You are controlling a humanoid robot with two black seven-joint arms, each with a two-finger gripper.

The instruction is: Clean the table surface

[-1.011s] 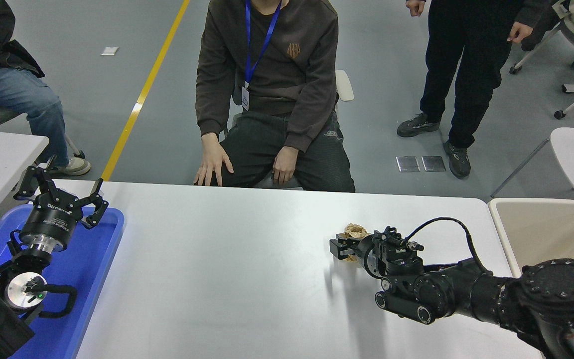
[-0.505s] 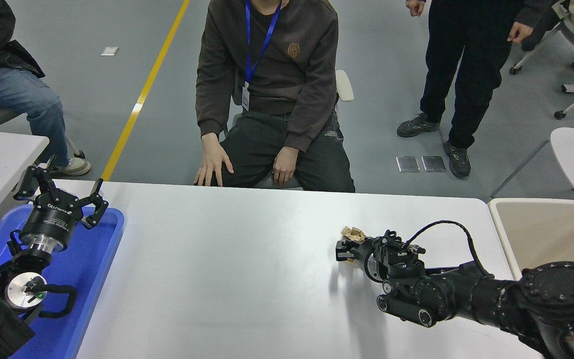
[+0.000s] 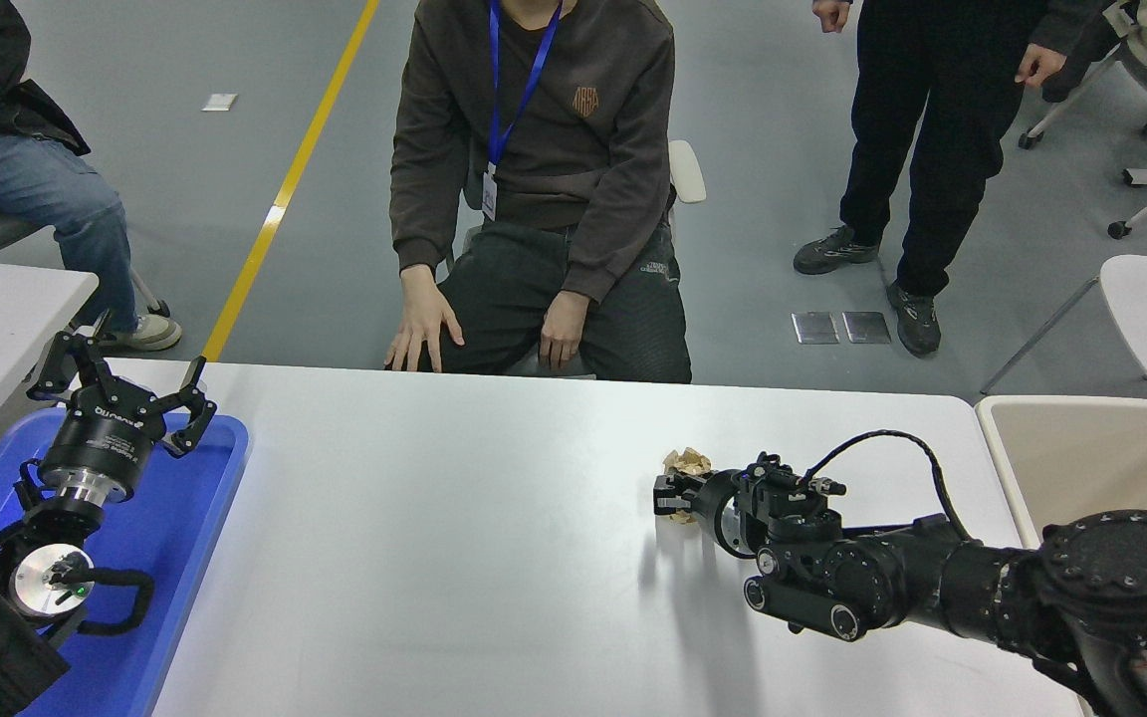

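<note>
On the table surface (image 3: 454,558), 1 crumpled paper wad (image 3: 685,462) pinched by right gripper (image 3: 671,495).

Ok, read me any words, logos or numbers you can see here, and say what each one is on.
"ARBA", roughly; orange and small: on the seated person's brown sweatshirt.
White brand lettering on the left gripper: too small to read.
Print on the trouser leg: illegible.
Nothing else readable.
</note>
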